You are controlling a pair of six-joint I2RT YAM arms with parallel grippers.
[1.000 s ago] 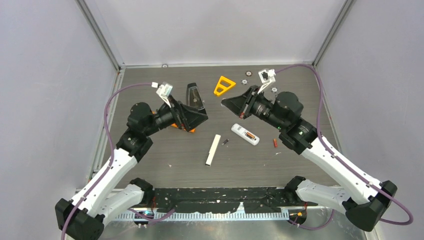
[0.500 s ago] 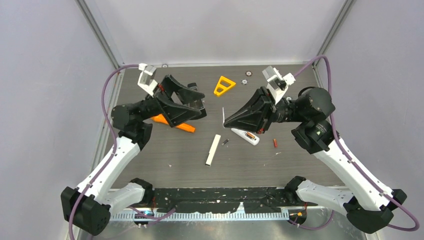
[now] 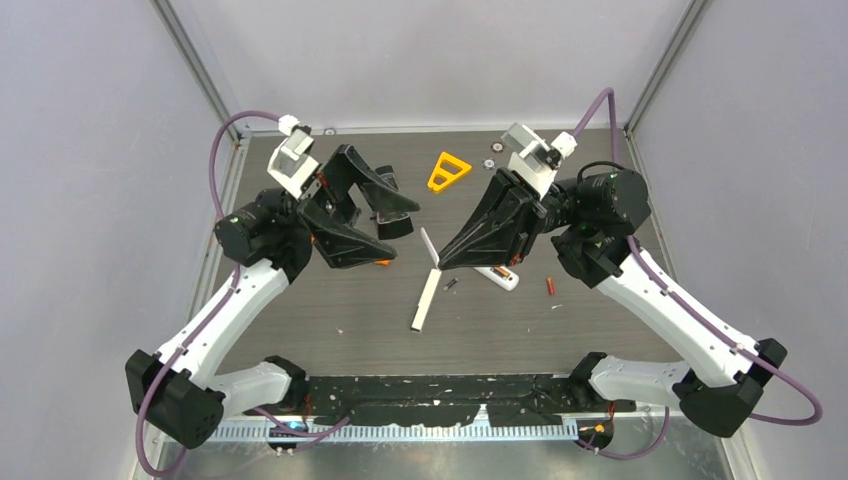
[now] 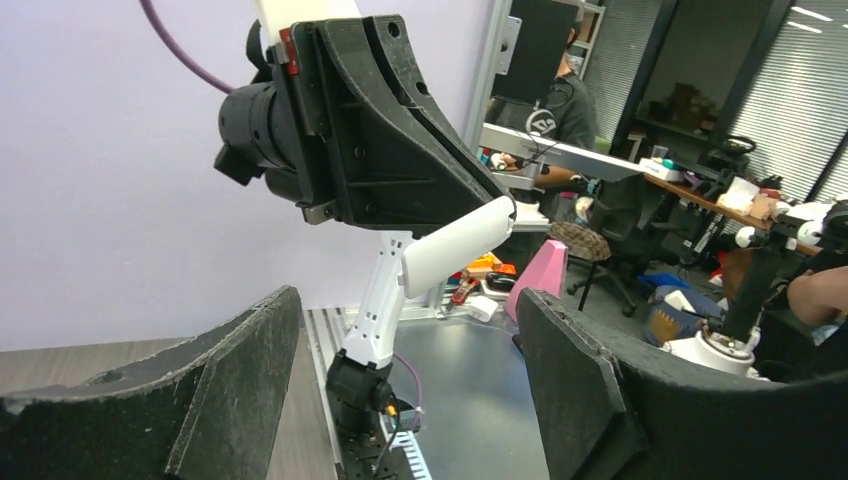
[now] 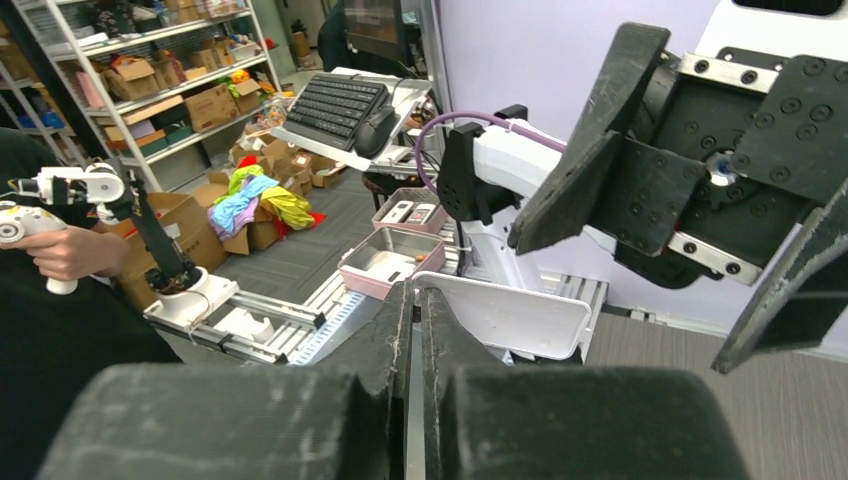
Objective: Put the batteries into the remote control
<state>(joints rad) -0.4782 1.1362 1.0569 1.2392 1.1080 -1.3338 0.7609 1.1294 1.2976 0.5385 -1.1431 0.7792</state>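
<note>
The right tool is covering part of the white remote, and its fingers are hiding the near end of the white cover. The left tool is hiding nearly all of an orange piece. The dark grey battery is showing too small for detail.

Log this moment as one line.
left gripper open, raised | right gripper shut on white panel, airborne | red battery loose on table

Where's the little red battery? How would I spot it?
Look at the dark table, on the side of the right arm. Just right of the short white remote lies the red battery: a tiny red stick, far smaller than the remote and alone on bare tabletop.
</note>
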